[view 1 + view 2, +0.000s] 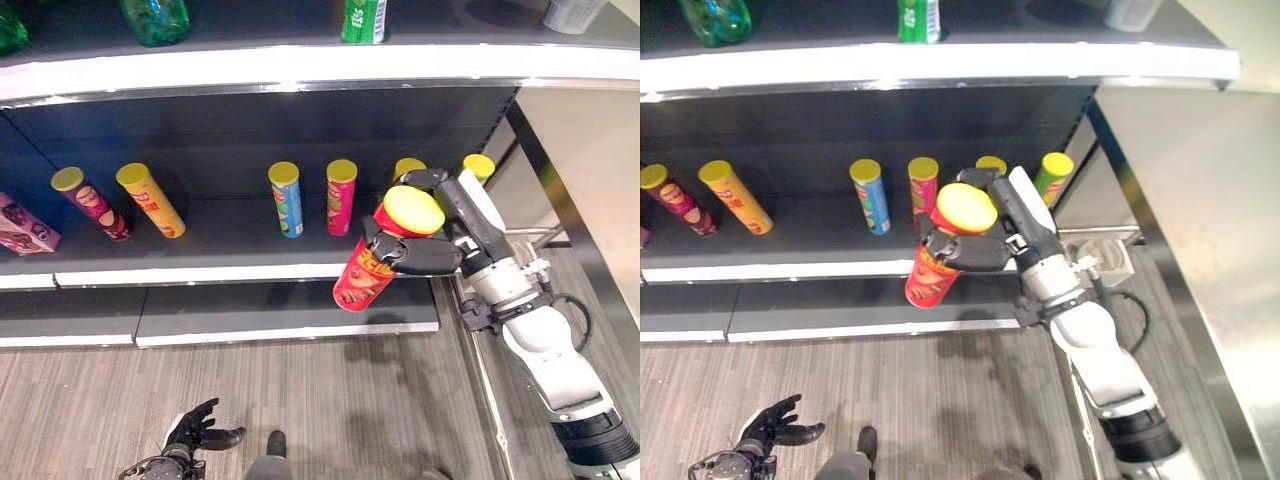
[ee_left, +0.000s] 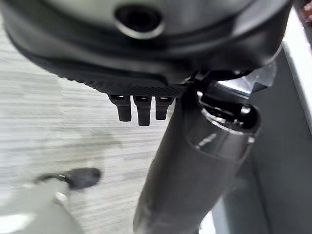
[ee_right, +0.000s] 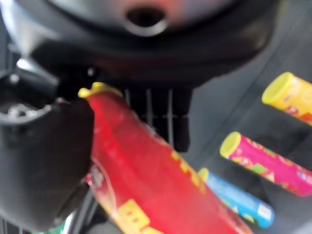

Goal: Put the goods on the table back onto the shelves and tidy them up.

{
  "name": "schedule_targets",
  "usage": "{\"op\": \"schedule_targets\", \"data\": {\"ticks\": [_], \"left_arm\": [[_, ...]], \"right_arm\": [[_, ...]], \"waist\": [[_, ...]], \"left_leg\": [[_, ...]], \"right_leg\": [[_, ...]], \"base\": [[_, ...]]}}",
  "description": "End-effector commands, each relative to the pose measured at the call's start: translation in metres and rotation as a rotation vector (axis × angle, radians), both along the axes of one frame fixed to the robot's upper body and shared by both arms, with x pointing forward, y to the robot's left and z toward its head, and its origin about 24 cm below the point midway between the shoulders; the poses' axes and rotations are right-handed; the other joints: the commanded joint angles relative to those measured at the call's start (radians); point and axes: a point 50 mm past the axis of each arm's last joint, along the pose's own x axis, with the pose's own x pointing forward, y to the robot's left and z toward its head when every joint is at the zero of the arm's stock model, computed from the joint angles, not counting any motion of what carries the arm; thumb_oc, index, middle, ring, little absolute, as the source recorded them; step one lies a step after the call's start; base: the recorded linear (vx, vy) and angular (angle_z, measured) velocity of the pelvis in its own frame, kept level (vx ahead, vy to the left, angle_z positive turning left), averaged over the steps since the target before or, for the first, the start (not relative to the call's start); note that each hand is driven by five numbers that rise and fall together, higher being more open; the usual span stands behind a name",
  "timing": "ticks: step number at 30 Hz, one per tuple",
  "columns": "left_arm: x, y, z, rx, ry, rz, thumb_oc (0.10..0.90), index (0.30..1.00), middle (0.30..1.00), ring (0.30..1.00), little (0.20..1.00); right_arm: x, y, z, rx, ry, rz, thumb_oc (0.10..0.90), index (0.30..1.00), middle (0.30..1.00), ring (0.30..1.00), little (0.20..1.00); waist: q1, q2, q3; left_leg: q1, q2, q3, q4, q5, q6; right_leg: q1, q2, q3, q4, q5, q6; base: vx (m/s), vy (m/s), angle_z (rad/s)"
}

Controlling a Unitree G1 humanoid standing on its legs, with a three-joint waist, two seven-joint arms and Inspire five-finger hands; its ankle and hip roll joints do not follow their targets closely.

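Observation:
My right hand is shut on a red chip can with a yellow lid, holding it tilted in front of the middle shelf; the can fills much of the right wrist view. On that shelf stand a blue can, a pink can, an orange can, a dark red can, and two more yellow-lidded cans behind my hand. My left hand hangs low over the floor, fingers relaxed and open.
A pink box lies at the shelf's left end. Green bottles and a green can stand on the upper shelf. A lower shelf juts out beneath. The shelf's right upright borders a pale wall.

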Motion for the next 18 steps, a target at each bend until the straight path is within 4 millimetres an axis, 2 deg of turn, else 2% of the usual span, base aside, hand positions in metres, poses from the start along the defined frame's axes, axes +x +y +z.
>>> {"op": "schedule_targets", "data": {"ticks": [1,2,3,5,9,10,11,12,13,15,16,18], "left_arm": [[-0.001,-0.006,-0.001,-0.007,-0.012,-0.029,0.800,0.900,0.900,0.900,0.900],[-0.001,-0.006,-0.001,-0.008,-0.013,-0.029,0.800,0.900,0.900,0.900,0.900],[0.000,-0.012,-0.003,-0.024,-0.017,-0.035,0.800,0.900,0.900,0.900,0.900],[-0.001,-0.020,-0.006,-0.055,-0.022,-0.009,0.800,0.900,0.900,0.900,0.900],[0.002,-0.031,-0.006,-0.090,-0.045,-0.006,0.800,0.900,0.900,0.900,0.900],[0.006,-0.035,-0.006,-0.102,-0.062,-0.005,0.800,0.900,0.900,0.900,0.900],[0.007,-0.036,-0.005,-0.108,-0.070,0.007,0.800,0.900,0.900,0.900,0.900],[0.005,-0.037,-0.007,-0.106,-0.064,0.012,0.800,0.900,0.900,0.900,0.900],[0.004,-0.034,-0.007,-0.085,-0.057,0.010,0.800,0.900,0.900,0.900,0.900],[0.004,-0.031,-0.005,-0.068,-0.055,0.008,0.800,0.900,0.900,0.900,0.900],[0.003,-0.029,-0.005,-0.059,-0.049,0.007,0.800,0.900,0.900,0.900,0.900],[0.000,-0.030,-0.007,-0.053,-0.032,-0.007,0.800,0.900,0.900,0.900,0.900]], "right_arm": [[-0.014,0.012,0.073,-0.028,-0.365,0.108,0.400,0.300,0.300,0.300,0.300],[-0.014,0.013,0.073,-0.028,-0.366,0.108,0.400,0.300,0.300,0.300,0.300],[-0.012,0.018,0.075,-0.038,-0.366,0.131,0.400,0.300,0.300,0.300,0.300],[-0.009,0.026,0.072,-0.044,-0.346,0.158,0.400,0.300,0.300,0.300,0.300],[-0.008,0.027,0.068,-0.064,-0.334,0.158,0.400,0.300,0.300,0.300,0.300],[-0.007,0.024,0.066,-0.077,-0.333,0.136,0.400,0.300,0.300,0.300,0.300],[-0.006,0.024,0.065,-0.087,-0.338,0.120,0.400,0.300,0.300,0.300,0.300],[-0.003,0.025,0.064,-0.111,-0.350,0.092,0.400,0.300,0.300,0.300,0.300],[-0.001,0.028,0.063,-0.118,-0.357,0.090,0.400,0.300,0.300,0.300,0.300],[0.000,0.029,0.062,-0.119,-0.355,0.081,0.400,0.300,0.300,0.300,0.300],[0.001,0.028,0.060,-0.122,-0.350,0.077,0.400,0.300,0.300,0.300,0.300],[-0.001,0.027,0.059,-0.120,-0.347,0.073,0.400,0.300,0.300,0.300,0.300]], "waist": [[0.011,0.016,-0.032],[0.010,0.016,-0.033],[0.018,0.006,-0.025],[0.026,-0.004,-0.031],[0.032,-0.005,-0.014],[0.034,0.001,0.001],[0.034,0.001,0.006],[0.036,-0.003,0.004],[0.039,-0.010,0.001],[0.038,-0.004,-0.005],[0.035,0.003,-0.012],[0.031,0.028,-0.037]], "left_leg": [[-0.028,-0.087,-0.006,-0.084,-0.003,0.043],[-0.031,-0.088,-0.007,-0.084,0.000,0.044],[-0.029,-0.110,-0.030,-0.083,-0.003,0.044],[-0.033,-0.118,-0.042,-0.080,-0.002,0.045],[-0.080,-0.121,-0.070,0.036,-0.038,0.042],[-0.114,-0.114,-0.070,0.092,-0.043,0.027],[-0.136,-0.096,-0.069,0.111,-0.036,0.013],[-0.156,-0.049,-0.074,0.108,-0.022,-0.003],[-0.169,0.018,-0.094,0.078,0.016,-0.018],[-0.177,0.085,-0.096,0.039,0.067,-0.030],[-0.169,0.110,-0.096,0.013,0.082,-0.040],[-0.137,0.112,-0.112,-0.049,0.081,-0.059]], "right_leg": [[0.086,0.179,-0.022,-0.110,-0.068,-0.010],[0.086,0.179,-0.023,-0.114,-0.063,-0.010],[0.106,0.221,0.029,-0.166,-0.073,-0.025],[0.124,0.234,0.060,-0.214,-0.046,-0.030],[0.161,0.226,0.037,-0.254,-0.042,-0.035],[0.179,0.216,0.013,-0.266,-0.045,-0.037],[0.190,0.205,0.004,-0.273,-0.045,-0.034],[0.198,0.183,-0.004,-0.283,-0.046,-0.023],[0.194,0.157,-0.003,-0.277,-0.056,-0.010],[0.191,0.133,-0.008,-0.267,-0.074,0.002],[0.191,0.121,-0.007,-0.264,-0.080,0.010],[0.201,0.105,-0.005,-0.260,-0.075,0.024]], "base": [[-0.04,0.045,-0.27],[-0.01,0.044,-0.21],[0.00,0.000,0.00],[0.05,-0.033,0.23],[0.02,-0.030,0.58],[-0.01,0.073,0.51],[0.01,0.185,0.80],[0.06,0.306,0.76],[0.08,0.342,0.51],[0.09,0.323,0.09],[0.12,0.352,0.06],[0.12,0.303,0.06]]}}
